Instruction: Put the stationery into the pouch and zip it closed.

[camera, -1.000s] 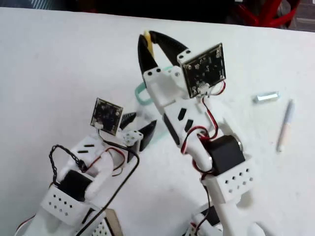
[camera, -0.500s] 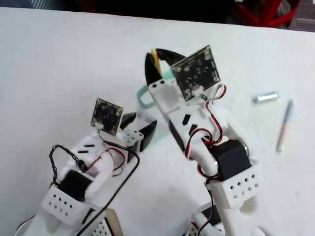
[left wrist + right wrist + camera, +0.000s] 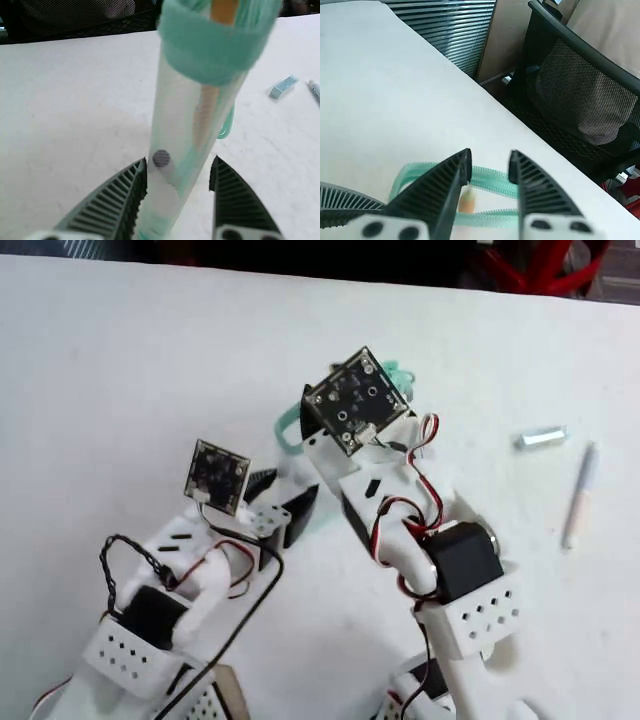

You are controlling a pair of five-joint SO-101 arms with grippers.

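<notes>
Probably the weak point is the left end effector, straddling the pouch's closed end on the surface. I cannot tell if it truly grips, and a loose hold would let the pouch skid. The right end effector hangs narrowly parted over the mouth, where a half-seated pencil could jam the zip. Eraser and pen lie outside, close together. Since a second ago the right arm has tipped down over the pouch, while the left stayed put.
</notes>
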